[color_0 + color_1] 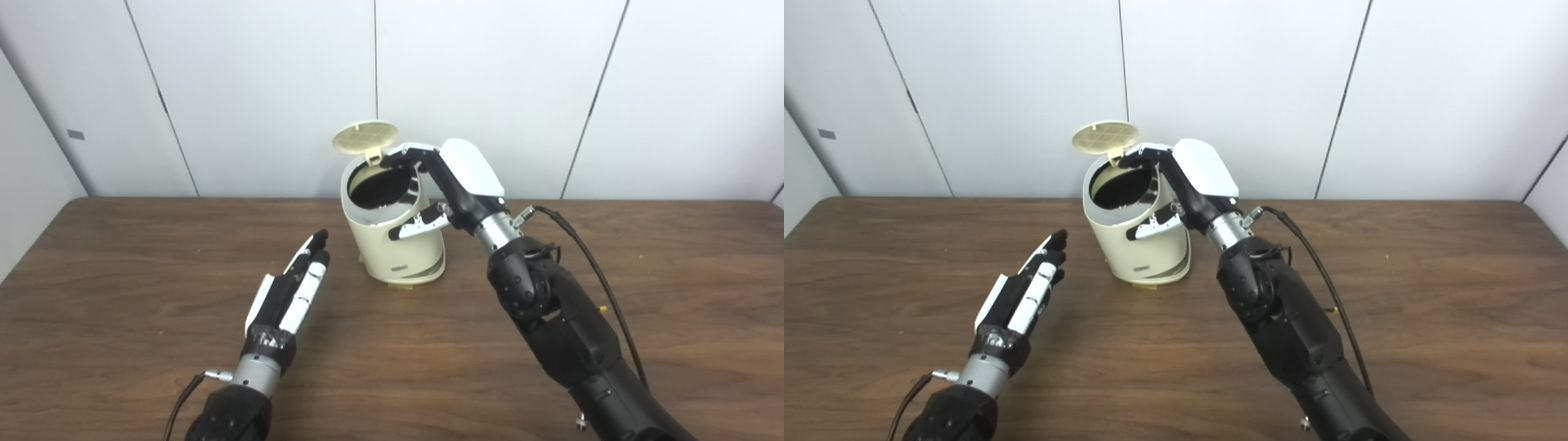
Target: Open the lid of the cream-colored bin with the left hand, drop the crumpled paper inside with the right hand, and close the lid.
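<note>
The cream-colored bin [411,251] stands mid-table, tipped a little to the left. Its round lid [365,136] is swung up on the rear hinge, and the dark opening [381,185] shows no paper. My right hand [456,177] is at the bin's right rim. Its fingers [401,156] stretch across the rim toward the hinge, and its thumb lies against the outer wall. It holds nothing. My left hand [294,288] hovers low over the table, left of the bin and apart from it, open with fingers straight. I see no crumpled paper anywhere.
The brown wooden table [122,275] runs to a white panelled wall just behind the bin. A black cable [588,257] loops off my right wrist above the table's right side.
</note>
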Controlling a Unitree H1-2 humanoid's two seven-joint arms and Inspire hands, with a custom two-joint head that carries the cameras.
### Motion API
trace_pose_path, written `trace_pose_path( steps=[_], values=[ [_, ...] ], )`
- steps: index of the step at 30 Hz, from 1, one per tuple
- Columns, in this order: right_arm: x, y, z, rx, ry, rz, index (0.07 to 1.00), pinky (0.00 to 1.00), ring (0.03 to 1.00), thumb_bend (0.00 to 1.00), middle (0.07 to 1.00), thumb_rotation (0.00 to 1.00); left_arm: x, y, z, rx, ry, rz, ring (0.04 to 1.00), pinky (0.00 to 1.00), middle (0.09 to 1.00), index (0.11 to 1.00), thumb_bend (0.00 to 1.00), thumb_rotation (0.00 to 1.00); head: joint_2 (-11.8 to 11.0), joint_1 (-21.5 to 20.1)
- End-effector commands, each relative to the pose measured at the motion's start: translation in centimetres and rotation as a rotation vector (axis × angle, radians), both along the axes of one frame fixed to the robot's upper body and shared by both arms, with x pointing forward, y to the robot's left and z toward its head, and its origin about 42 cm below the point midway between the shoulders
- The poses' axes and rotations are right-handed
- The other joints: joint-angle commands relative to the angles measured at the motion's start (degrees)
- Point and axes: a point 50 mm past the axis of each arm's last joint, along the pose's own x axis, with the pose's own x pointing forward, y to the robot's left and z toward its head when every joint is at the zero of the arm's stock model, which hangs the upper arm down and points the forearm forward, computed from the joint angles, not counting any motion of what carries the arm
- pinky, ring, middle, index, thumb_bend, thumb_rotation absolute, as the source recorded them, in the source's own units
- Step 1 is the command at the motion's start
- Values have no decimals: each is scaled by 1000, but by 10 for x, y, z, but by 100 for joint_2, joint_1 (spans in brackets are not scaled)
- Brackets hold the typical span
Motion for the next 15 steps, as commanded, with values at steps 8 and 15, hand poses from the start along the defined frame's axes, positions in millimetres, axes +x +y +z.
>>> trace_pose_path(
  steps=[8, 15],
  values=[
    [6, -3, 26, 13, -81, -1, 663, 636, 680, 923, 679, 91, 9, 3, 18, -6, -87, -11, 1000, 1000, 997, 996, 554, 812, 42, -156],
    [5, -12, 24, 3, -57, -38, 658, 633, 679, 941, 678, 74, 10, 10, 20, -3, -104, -9, 1000, 986, 996, 994, 540, 812, 74, -312]
  ],
)
